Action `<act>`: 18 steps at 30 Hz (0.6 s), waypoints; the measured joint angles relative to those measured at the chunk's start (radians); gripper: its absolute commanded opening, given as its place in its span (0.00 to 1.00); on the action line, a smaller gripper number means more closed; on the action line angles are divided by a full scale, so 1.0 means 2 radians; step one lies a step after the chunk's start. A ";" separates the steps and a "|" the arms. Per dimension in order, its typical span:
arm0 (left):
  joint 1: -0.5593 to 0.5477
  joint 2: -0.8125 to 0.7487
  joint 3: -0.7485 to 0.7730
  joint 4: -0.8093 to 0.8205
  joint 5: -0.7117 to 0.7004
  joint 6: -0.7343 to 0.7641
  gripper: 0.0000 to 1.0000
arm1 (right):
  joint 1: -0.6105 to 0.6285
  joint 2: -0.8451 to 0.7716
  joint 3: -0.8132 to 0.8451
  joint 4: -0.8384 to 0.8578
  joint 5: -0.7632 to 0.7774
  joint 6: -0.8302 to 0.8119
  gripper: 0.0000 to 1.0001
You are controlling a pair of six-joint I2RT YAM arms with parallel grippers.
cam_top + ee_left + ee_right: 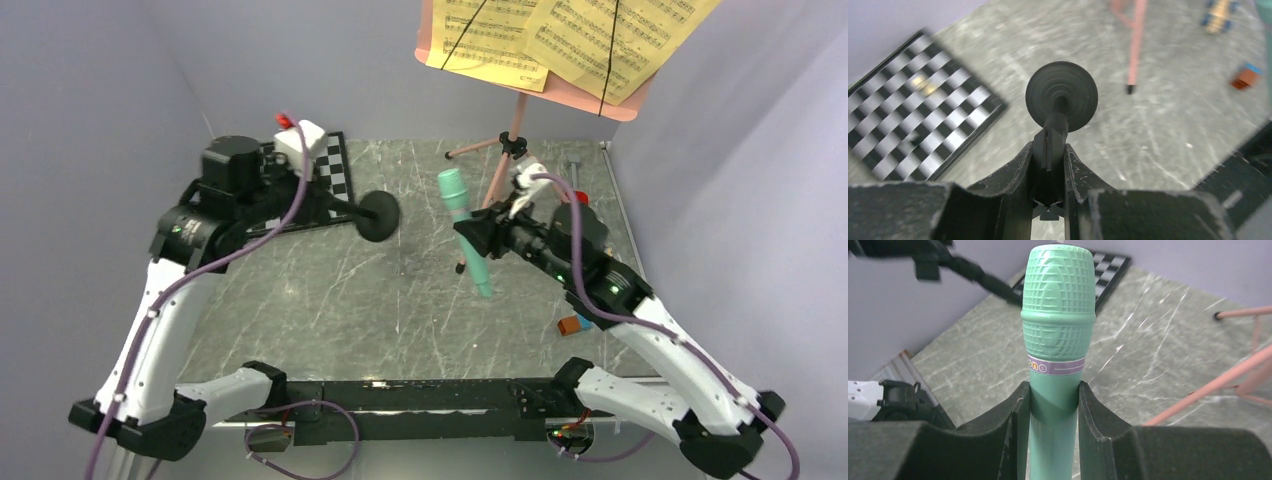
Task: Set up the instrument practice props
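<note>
The left hand [1050,150] is closed narrow on the thin stem of the small black stand [1062,95]. The stand's round base points away from the fingers, just beside the corner of the chessboard [913,115] at the left of the table [330,290]. The right hand [1054,395] is clamped on the shaft of the green microphone [1058,305], one finger pressed to each side just under the purple band (the grille head sticks out beyond them). From above, the microphone hangs tilted over the middle of the table, near the legs of the pink music stand [578,96], which carries yellow sheet music [590,35].
</note>
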 measured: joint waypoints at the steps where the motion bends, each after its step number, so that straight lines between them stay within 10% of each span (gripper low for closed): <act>1: -0.033 0.005 -0.001 0.011 0.009 -0.005 0.00 | -0.001 -0.018 0.000 0.000 0.008 -0.004 0.00; 8: -0.204 0.098 -0.006 0.057 0.027 -0.001 0.00 | -0.001 -0.102 -0.001 0.000 0.071 -0.023 0.00; 18: -0.302 0.212 0.053 -0.015 -0.018 0.064 0.00 | -0.002 -0.130 -0.013 -0.026 0.125 -0.034 0.00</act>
